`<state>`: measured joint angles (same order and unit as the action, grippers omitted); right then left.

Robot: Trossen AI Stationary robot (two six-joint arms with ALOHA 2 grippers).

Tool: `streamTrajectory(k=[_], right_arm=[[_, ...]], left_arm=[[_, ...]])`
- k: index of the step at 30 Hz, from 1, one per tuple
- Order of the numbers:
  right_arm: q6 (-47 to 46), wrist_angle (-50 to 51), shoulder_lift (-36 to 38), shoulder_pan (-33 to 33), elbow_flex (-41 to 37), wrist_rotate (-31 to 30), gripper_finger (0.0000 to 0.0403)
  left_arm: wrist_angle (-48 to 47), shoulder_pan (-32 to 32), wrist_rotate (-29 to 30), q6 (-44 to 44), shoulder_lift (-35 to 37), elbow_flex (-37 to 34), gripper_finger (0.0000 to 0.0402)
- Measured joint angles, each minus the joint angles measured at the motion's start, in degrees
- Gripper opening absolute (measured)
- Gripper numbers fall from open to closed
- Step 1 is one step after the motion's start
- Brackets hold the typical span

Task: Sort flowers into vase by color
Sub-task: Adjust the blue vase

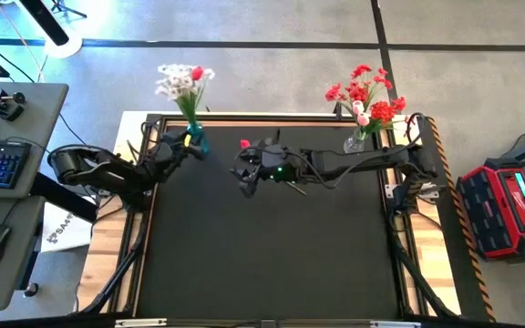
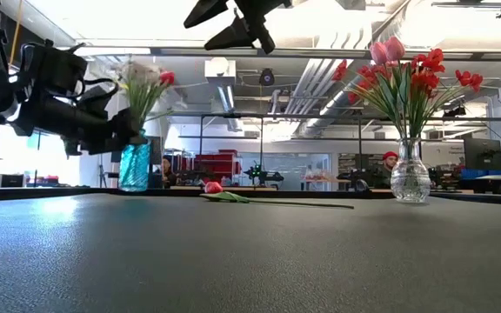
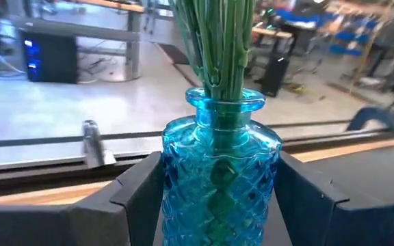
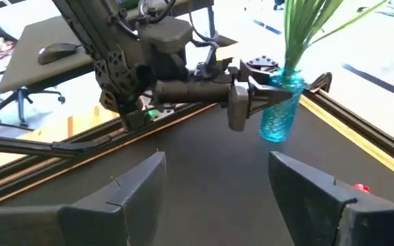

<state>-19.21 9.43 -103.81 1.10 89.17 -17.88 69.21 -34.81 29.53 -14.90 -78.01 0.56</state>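
One loose red bud (image 2: 213, 187) lies flat on the dark desk (image 1: 262, 264) with its thin green stem (image 2: 294, 203) stretched out along the surface, between the blue vase (image 1: 196, 139) at the back left and the clear glass vase (image 1: 356, 141) at the back right. The blue vase holds mostly white blossom sprays (image 1: 177, 84) with one red bloom showing among them, and the clear vase holds red sprays (image 1: 365, 94) with a pale pink tulip or two. The loose flower looks light and artificial; its stem is probably wiry and springy, and its head soft enough to crush, so the better hold would be on the stem a little behind the bud, where the weight would balance though the leaves (image 2: 226, 196) sit right there. Lying so flat, the stem gives little to pinch, so the fingers would likely have to come right down to the mat. The right pincer (image 4: 214, 179) hangs above the desk near the bud with its jaws spread wide and nothing between them. The left pincer (image 3: 214, 195) stands with a finger on either side of the blue vase's body, close to the glass; whether it is actually pressing cannot be told. That glass is hard, slick and breakable, and top-heavy with its flowers.
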Motion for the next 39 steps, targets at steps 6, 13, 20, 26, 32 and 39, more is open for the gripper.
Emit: streamTrajectory(k=[6,13,20,26,32,39], right_arm=[[-0.8,0.36,0.59,0.07,0.0,5.37,0.0244],[-0.87,17.64,8.84,0.26,0.0,7.44,0.0244],[5.13,28.63,11.58,-1.08,0.0,7.74,0.0244],[7.83,29.42,11.57,-1.42,0.0,10.9,0.0244],[9.24,30.19,11.72,-1.46,0.0,14.37,0.0244],[9.95,32.08,11.72,-1.33,0.0,16.26,0.0244]], left_arm=[[2.13,2.0,-3.09,-1.29,0.01,1.13,0.0221],[-0.28,8.65,-2.25,-2.64,-0.61,6.96,0.0221],[-6.53,17.73,7.58,-1.54,-8.56,11.49,0.0221],[5.51,24.07,18.92,-4.69,-16.34,6.66,0.0221],[12.5,27.58,24.35,-0.39,-19.53,2.95,0.0221],[11.68,30.0,28.18,1.45,-18.52,1.97,0.0221]])
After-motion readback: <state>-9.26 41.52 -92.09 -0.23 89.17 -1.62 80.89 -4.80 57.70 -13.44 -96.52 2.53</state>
